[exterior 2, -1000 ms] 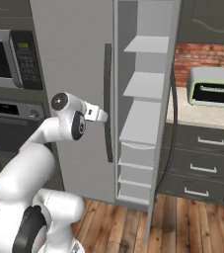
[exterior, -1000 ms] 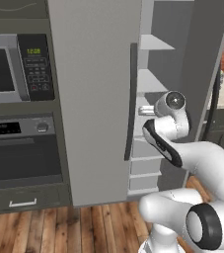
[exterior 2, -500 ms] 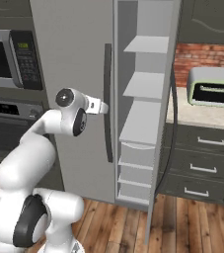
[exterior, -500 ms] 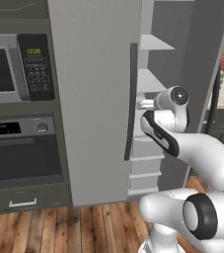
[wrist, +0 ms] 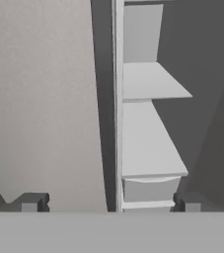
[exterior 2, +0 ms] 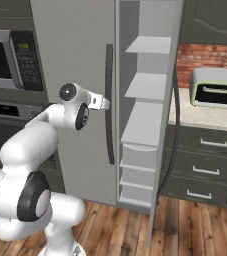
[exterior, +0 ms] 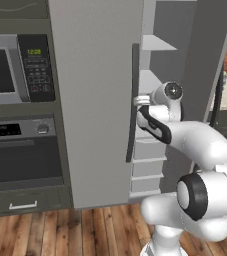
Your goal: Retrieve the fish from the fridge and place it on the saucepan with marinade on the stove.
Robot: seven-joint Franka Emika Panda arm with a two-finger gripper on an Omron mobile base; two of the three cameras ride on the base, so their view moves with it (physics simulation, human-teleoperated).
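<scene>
Advanced since the earlier frames: arm, swung forward so the pincer point(exterior: 141, 100) stands just beside the closed left door's handle point(exterior: 132, 102).

Left to right:
- Microwave point(exterior: 10, 70), built in, oven point(exterior: 22, 157) below; not part of the task.
- Fridge point(exterior 2: 72, 60): left door shut, right door point(exterior 2: 166, 125) swung open. White shelves point(exterior 2: 147, 82) and lower drawers point(exterior 2: 137, 156) exposed; all visible shelves bare.
- Pincer: in the hand view its fingertips point(wrist: 32, 202) stand well apart, nothing between them; the dark handle and door edge lie between the two tips.
- Countertop point(exterior 2: 205, 117) at far right, carrying a toaster oven point(exterior 2: 217, 89).

Fish: not found on any shelf shown; presumably behind the shut left door. Saucepan, marinade, stove: outside these views.

Step in hand: access to the fridge, retrieval not yet begun. Next move calls, in judgement, for closing on the left handle and pulling that door open to search there.
</scene>
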